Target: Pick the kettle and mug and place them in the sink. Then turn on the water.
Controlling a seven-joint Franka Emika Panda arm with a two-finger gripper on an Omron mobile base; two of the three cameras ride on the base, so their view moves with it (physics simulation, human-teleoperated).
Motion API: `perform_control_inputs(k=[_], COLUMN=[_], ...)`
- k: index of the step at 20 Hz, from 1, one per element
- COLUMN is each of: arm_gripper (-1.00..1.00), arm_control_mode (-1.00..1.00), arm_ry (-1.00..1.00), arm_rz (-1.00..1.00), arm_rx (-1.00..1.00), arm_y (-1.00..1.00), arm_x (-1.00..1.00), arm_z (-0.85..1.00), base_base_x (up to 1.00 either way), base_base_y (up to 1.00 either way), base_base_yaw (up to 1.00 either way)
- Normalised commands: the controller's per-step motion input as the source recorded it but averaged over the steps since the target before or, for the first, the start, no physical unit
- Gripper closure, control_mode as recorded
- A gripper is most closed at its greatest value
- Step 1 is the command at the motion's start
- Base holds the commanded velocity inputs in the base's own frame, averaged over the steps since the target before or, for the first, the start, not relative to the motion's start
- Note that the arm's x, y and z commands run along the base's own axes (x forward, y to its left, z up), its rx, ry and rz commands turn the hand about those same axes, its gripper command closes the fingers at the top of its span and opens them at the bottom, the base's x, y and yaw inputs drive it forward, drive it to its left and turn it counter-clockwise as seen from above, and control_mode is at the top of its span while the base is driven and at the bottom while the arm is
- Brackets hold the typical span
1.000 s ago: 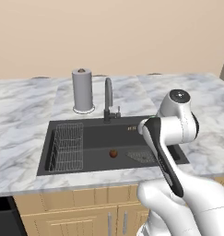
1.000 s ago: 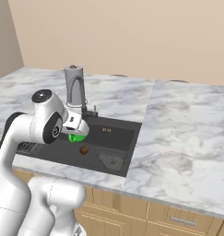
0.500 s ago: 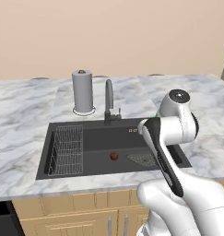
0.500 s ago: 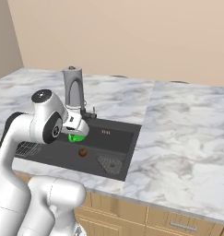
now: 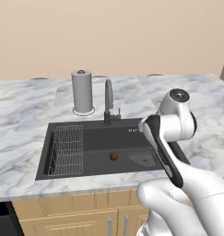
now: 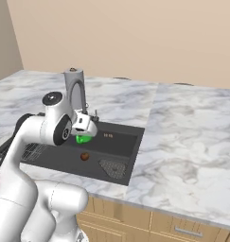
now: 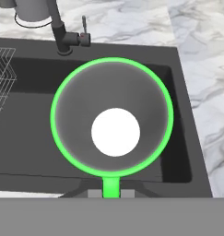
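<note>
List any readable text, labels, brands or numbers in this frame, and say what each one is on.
No text can be read.
A tiny pale mark on the back wall of the sink, near the faucet, is too small and blurred to read.
The mug and the paper-towel roll carry no lettering.

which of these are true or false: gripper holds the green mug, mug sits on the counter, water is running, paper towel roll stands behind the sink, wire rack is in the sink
The gripper holds the mug: true.
The mug sits on the counter: false, it is held above the sink.
Water is running: false, no stream leaves the faucet.
The paper towel roll stands behind the sink: true.
A wire rack lies in the sink: true.
</note>
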Motion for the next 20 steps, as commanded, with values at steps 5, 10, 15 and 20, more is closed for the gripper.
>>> perform_control_inputs(k=[5,10,15,20], arm_gripper=[1.00,1.00,1.00,1.00], arm_control_mode=[-1.00,-1.00,-1.00,-1.00], arm_ry=[0.00,0.01,0.03,0.12], arm_rz=[0.14,0.17,0.16,0.18], arm_rx=[0.00,0.00,0.00,0.00], arm_y=[-0.06,0.00,0.00,0.00], arm_x=[0.17,0.22,0.34,0.42], arm_z=[-0.06,-0.22,-0.32,-0.34], base_base_x=[0.00,0.00,0.00,0.00], base_base_y=[0.00,0.00,0.00,0.00], base_base_yaw=[0.00,0.00,0.00,0.00])
